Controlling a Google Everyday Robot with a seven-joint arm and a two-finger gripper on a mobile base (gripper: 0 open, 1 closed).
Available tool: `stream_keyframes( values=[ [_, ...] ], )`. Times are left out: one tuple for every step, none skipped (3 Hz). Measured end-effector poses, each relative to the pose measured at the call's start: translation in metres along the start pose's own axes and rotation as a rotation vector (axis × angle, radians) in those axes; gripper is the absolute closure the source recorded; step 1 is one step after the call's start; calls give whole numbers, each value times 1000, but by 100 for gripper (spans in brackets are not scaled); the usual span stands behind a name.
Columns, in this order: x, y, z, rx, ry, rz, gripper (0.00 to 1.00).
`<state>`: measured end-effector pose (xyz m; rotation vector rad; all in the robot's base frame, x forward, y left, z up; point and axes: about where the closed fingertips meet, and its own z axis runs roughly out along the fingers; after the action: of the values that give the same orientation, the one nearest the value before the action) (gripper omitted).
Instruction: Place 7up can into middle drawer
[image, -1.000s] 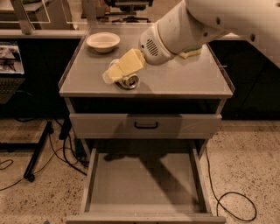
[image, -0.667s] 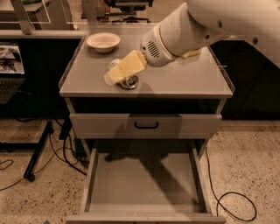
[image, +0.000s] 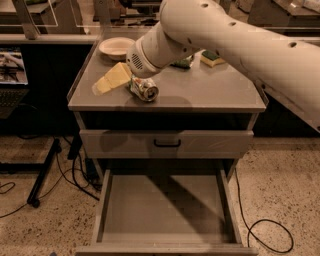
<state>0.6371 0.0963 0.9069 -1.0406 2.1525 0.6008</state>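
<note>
The gripper (image: 111, 80) is at the left front of the cabinet top (image: 215, 92); whether it is apart or together I cannot tell. The 7up can (image: 144, 89) lies on its side just beside the gripper at 4 o'clock, its far end hidden under the wrist. The middle drawer (image: 165, 210) stands open at 6 o'clock, its front cut off.

There is one can (image: 144, 89), one bowl (image: 116, 47), one sponge (image: 212, 58), one open drawer (image: 160, 212), one shut drawer (image: 210, 144), and one gripper (image: 107, 82), over the left side of the one cabinet (image: 225, 95).

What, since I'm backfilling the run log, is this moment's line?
7up can lying on cabinet top | pincer beside it | middle drawer open, without can
</note>
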Motion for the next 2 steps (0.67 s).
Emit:
stream_keyframes(
  values=[
    [0, 0, 0, 0, 0, 0, 0],
    [3, -7, 12, 20, 11, 9, 0]
  ],
)
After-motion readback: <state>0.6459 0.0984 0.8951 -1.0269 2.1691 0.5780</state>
